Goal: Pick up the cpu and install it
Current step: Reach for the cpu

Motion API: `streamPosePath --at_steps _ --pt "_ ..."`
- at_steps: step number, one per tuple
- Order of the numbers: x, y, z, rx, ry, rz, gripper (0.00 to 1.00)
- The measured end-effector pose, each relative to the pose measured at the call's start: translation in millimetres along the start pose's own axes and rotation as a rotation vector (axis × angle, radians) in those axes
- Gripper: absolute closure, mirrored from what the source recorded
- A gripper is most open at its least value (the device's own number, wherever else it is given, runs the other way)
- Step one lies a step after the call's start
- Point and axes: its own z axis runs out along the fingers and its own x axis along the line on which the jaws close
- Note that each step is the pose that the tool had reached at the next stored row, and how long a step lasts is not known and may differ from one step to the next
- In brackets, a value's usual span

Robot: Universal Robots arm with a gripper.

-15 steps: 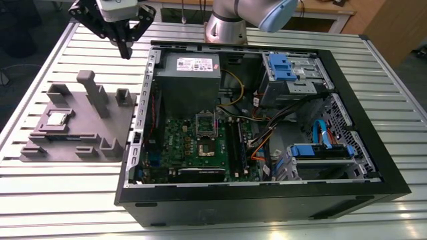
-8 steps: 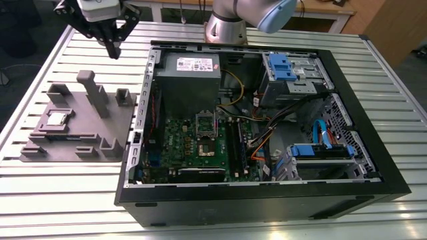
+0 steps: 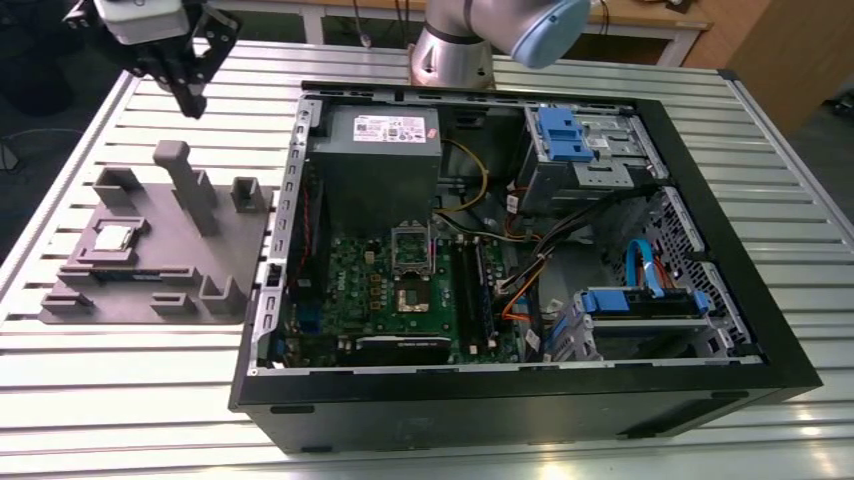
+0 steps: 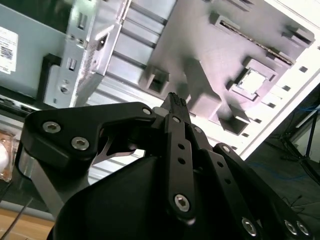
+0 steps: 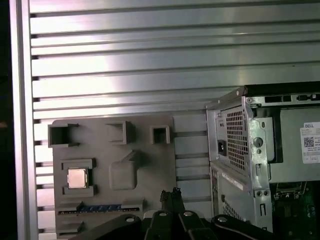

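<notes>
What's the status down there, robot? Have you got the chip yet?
Hand shut, empty, hanging over the table beside the computer case. Chip lying in its grey holder, untouched. Nothing covering the chip.

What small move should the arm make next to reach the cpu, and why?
Probably it should carry the gripper sideways until it hangs straight above the cpu. The cpu lies flat in its recess on the grey fixture plate, and nothing touches it. The gripper is shut and empty, raised and well apart from the chip, so it likely needs lining up first.
</notes>
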Motion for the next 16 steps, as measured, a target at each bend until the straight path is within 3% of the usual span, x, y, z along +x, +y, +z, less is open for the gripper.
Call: streamPosePath --at_steps 16 --pt "69.6 -5.2 10.4 0.0001 0.0026 -0.002 0.9"
